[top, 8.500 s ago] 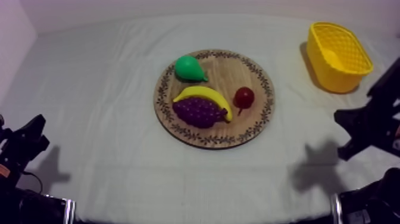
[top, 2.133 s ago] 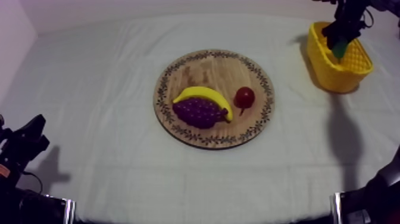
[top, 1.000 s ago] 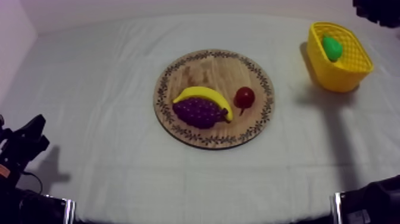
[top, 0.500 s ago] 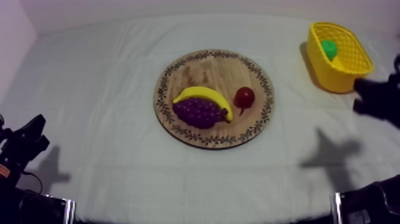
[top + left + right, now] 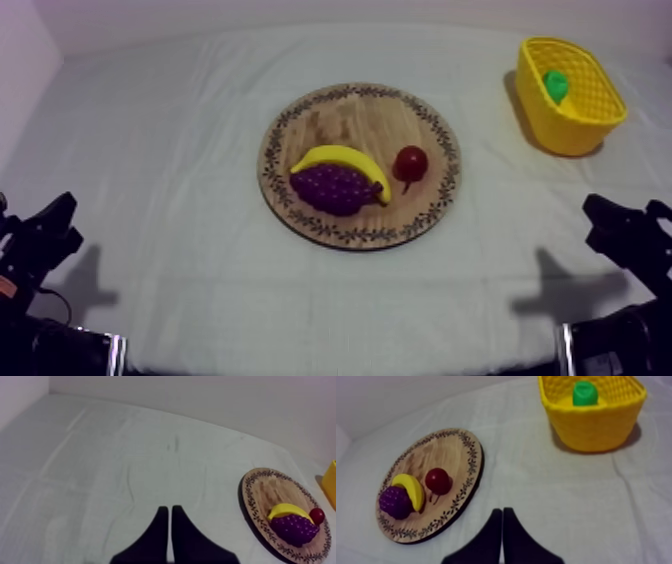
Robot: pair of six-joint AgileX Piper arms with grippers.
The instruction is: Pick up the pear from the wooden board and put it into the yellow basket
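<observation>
The green pear (image 5: pixel 555 84) lies inside the yellow basket (image 5: pixel 583 125) at the far right of the table; the right wrist view has the pear (image 5: pixel 585 392) in the basket (image 5: pixel 593 423) too. The round wooden board (image 5: pixel 340 110) sits mid-table and carries a banana (image 5: pixel 342 159), purple grapes (image 5: pixel 334 187) and a small red fruit (image 5: pixel 410 163). My right gripper (image 5: pixel 612 218) is low at the right side, shut on nothing, its fingers (image 5: pixel 501 526) lying together as a wedge. My left gripper (image 5: pixel 52 228) rests low at the left, also shut (image 5: pixel 167 525).
The board (image 5: pixel 260 488) with the fruit lies ahead and to the right of my left gripper. Bare cloth stretches between the board (image 5: pixel 421 461) and the basket, and across the front of the table.
The pear went from the board into the basket and was let go. My right arm has since pulled back from over the basket, down to the table's lower right. The left arm stayed still.
</observation>
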